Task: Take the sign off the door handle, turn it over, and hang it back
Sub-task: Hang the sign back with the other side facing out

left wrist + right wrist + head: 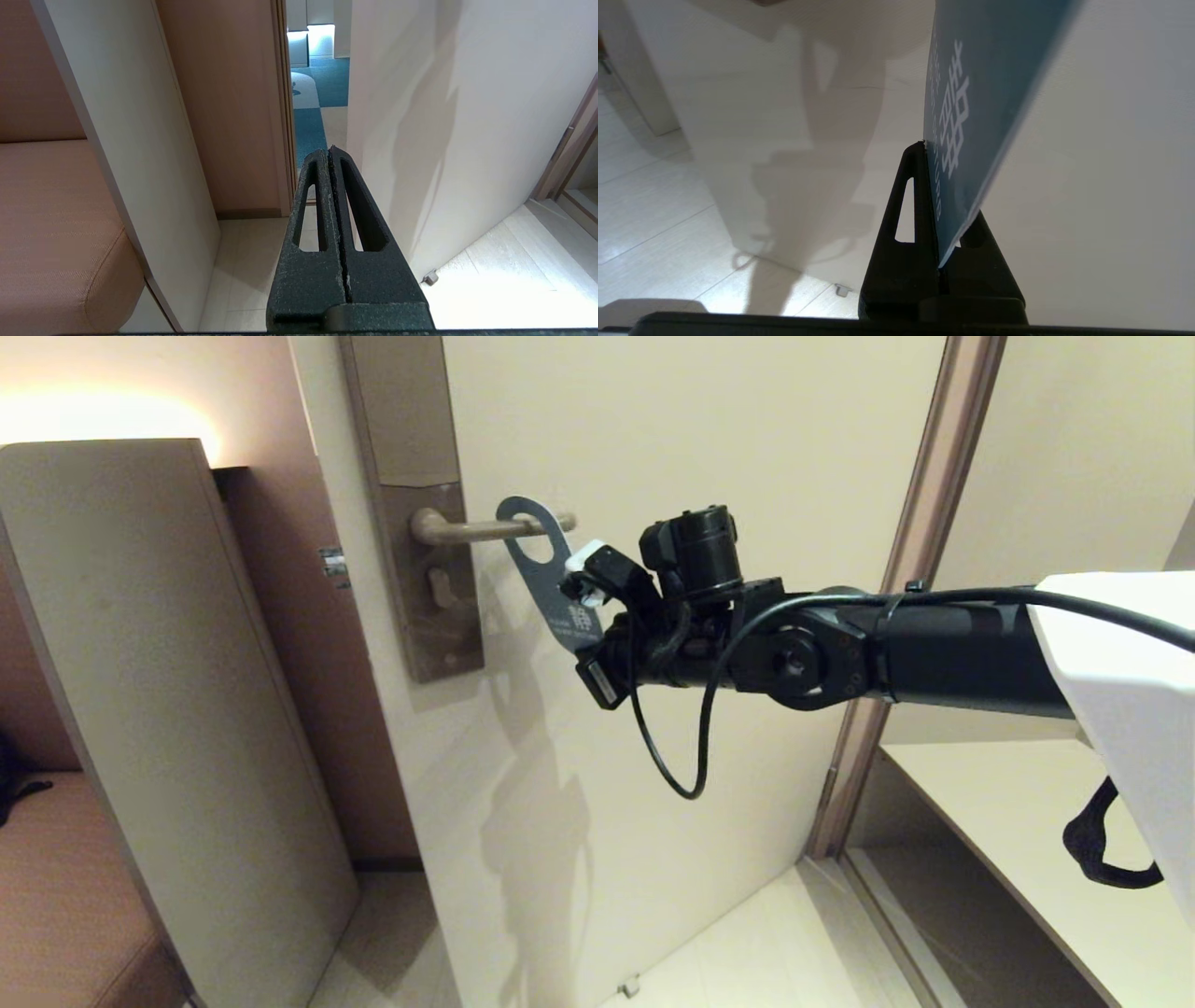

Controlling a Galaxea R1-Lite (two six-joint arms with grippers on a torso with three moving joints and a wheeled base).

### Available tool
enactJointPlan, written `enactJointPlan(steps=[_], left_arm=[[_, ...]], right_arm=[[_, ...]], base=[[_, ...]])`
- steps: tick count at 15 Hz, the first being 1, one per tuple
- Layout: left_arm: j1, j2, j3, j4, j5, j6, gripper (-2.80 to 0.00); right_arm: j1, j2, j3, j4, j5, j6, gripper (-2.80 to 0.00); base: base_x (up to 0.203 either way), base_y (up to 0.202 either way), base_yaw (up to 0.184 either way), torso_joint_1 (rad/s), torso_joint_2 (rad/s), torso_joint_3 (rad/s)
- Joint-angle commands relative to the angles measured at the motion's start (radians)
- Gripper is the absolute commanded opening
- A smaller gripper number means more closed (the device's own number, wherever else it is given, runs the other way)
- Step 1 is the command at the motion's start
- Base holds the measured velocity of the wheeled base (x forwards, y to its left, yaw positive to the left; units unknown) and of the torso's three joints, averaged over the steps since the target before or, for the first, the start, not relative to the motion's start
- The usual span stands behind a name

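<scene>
From the head I looked forward and slightly down at the door (672,448) from fairly near, with my right arm reaching in from the right. My right wrist camera sat very close behind the sign (971,93), facing that same door and the floor. My left wrist camera faced the door's lower part and floor, from farther off.

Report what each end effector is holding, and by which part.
The right end effector grips the sign by its lower end, below the hole that is around the door handle. The left end effector is shut on nothing.
</scene>
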Motion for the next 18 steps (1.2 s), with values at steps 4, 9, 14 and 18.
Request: enactJointPlan(steps=[4,9,14,18], left_arm=[[0.0,0.001,0.0,0.0,0.0,0.0,-2.8],[0.0,0.001,0.0,0.0,0.0,0.0,-2.8],[0.0,0.001,0.0,0.0,0.0,0.0,-2.8],[0.0,0.001,0.0,0.0,0.0,0.0,-2.8]], right_arm=[[0.05,-0.001,0.003,-0.001,0.0,-0.002,-2.8],[0.096,-0.004,0.004,-0.001,0.0,0.0,-2.8],[0.109,-0.017,0.008,0.0,-0.001,0.0,-2.8],[0.111,-0.034,0.046,0.002,-0.001,0.001,-2.8]], base=[[0.0,0.0,0.0,0.0,0.0,0.0],[0.0,0.0,0.0,0.0,0.0,0.0],[0.0,0.0,0.0,0.0,0.0,0.0],[0.0,0.0,0.0,0.0,0.0,0.0]])
